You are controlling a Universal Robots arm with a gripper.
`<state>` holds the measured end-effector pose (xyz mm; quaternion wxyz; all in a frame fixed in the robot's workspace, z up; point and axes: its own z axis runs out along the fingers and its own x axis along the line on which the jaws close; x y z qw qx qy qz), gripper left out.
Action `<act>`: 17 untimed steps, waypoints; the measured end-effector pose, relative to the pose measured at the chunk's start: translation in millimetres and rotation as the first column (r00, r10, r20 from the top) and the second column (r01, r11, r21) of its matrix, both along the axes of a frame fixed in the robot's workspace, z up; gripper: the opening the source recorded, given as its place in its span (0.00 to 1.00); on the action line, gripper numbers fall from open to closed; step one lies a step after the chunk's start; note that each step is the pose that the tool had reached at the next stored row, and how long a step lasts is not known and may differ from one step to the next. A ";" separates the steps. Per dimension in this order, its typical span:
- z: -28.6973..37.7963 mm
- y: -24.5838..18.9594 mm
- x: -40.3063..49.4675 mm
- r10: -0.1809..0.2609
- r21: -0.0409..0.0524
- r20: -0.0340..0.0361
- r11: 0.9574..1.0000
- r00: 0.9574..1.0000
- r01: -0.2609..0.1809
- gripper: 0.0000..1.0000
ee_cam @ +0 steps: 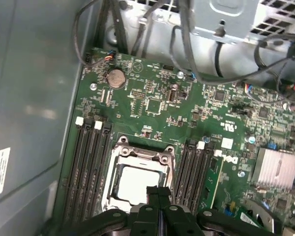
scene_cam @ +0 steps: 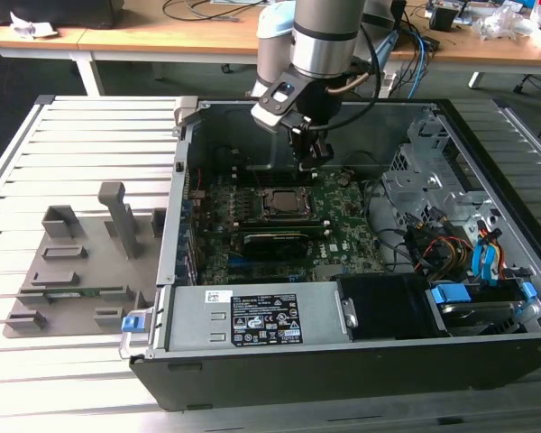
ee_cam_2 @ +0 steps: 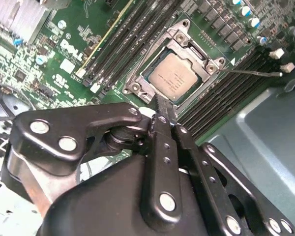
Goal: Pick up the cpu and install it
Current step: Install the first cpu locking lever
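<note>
1 fixture plate: grey, with upright blocks, lying flat at the exterior view's left, well apart from the gripper.
Table: pale slatted metal, carrying the plate and the computer case.
Computer case: black, lying on its side with the open face up, just beside the plate.
Power supply: grey box with a label, set along the case's near wall.
Motherboard: green, flat on the case floor; it appears in both wrist views.
Card: long, dark, lying between the power supply and the socket frame.
Memory slots: dark rows on 2 sides of the socket frame.
Socket frame: metal, square, bolted to the board; it surrounds the cpu in both wrist views.
Cpu: silvery-grey square seated flat inside the socket frame, near the middle of the board in the exterior view.
Gripper: black, over the board just to the exterior view's right of the socket; clenched, its 2 fingers pressed together with nothing between them. In the second wrist view the tips point at the frame's edge beside the cpu; whether they touch it I cannot tell.
Heatsink: silver, finned, on the board apart from the socket.
Drive cage: silver metal, at the case's far right corner.
Cables: coloured bundle below the cage.
</note>
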<state>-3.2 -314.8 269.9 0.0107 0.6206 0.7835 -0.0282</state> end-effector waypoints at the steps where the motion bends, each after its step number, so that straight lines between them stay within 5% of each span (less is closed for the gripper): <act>1: 0.0 0.0 0.0 0.011 0.000 0.000 1.000 1.000 -0.011 0.11; 4: 0.0 0.0 0.0 0.098 0.000 0.000 0.995 0.995 -0.098 0.11; 8: 0.0 0.0 0.0 0.185 0.000 0.000 0.983 0.983 -0.185 0.11; 10: 0.0 0.0 0.0 0.234 0.000 0.000 0.972 0.972 -0.234 0.11; 12: 0.0 0.0 0.0 0.290 0.000 0.000 0.957 0.957 -0.290 0.11; 17: 0.0 0.0 0.0 0.355 0.000 0.000 0.935 0.935 -0.355 0.11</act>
